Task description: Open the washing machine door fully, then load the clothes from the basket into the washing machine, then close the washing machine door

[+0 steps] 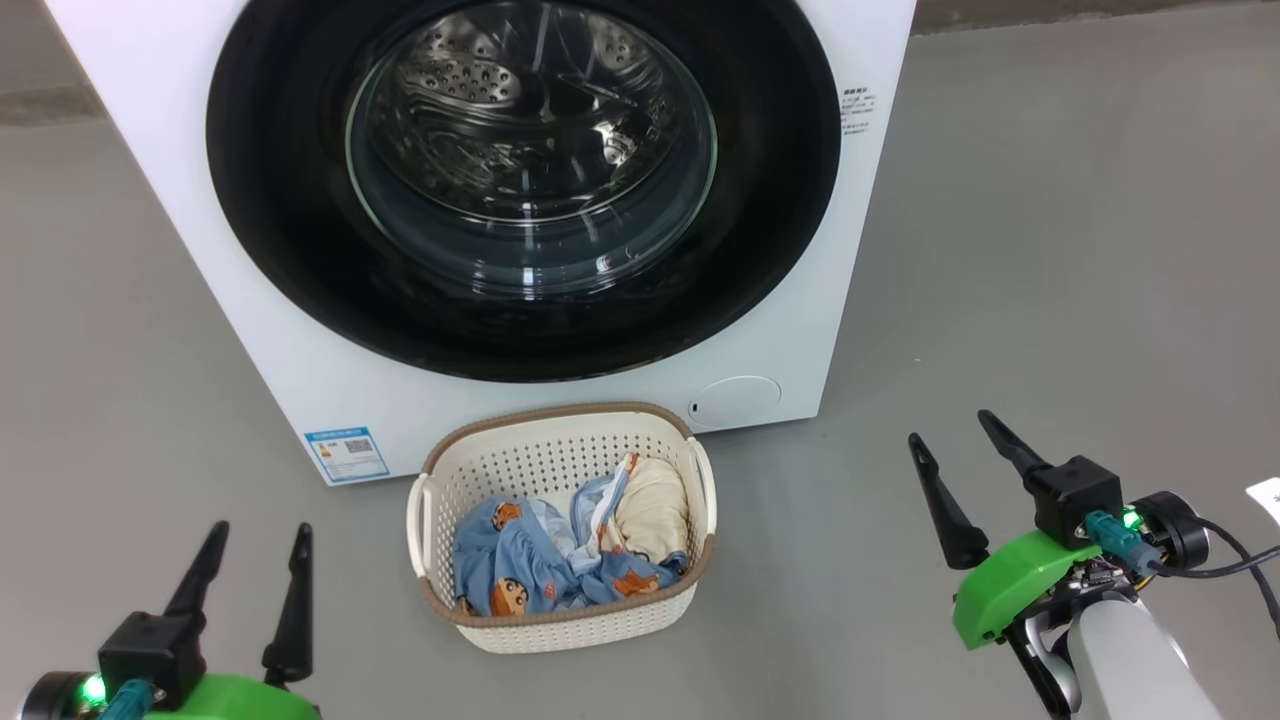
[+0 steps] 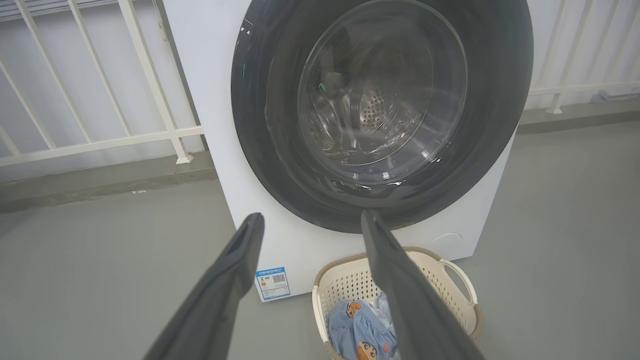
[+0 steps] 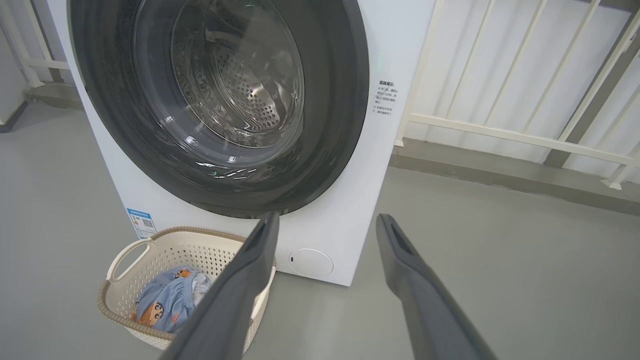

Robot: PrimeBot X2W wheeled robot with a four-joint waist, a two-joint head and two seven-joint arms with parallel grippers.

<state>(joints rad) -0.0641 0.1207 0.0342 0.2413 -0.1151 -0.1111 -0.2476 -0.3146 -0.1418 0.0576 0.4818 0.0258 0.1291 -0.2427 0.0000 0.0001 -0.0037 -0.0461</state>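
The white washing machine [image 1: 330, 400] stands ahead with its round black door [image 1: 270, 220] shut, and the steel drum shows through the glass. On the floor right in front of it sits the cream basket [image 1: 545, 445], holding the blue printed clothes [image 1: 520, 570] and a cream garment [image 1: 655, 510]. My left gripper [image 1: 260, 540] hovers open at the lower left, left of the basket. At the lower right my right gripper [image 1: 950, 430] is open too, with nothing between its fingers. The door [image 2: 260, 125] [image 3: 340, 100] and the basket [image 2: 450, 280] [image 3: 150, 250] also appear in both wrist views.
Grey floor [image 1: 1050, 250] spreads on both sides of the machine. A white railing [image 2: 100, 140] [image 3: 500, 130] runs behind the machine on either side. A blue label [image 1: 346, 454] and a round white cap [image 1: 735, 400] mark the machine's lower front.
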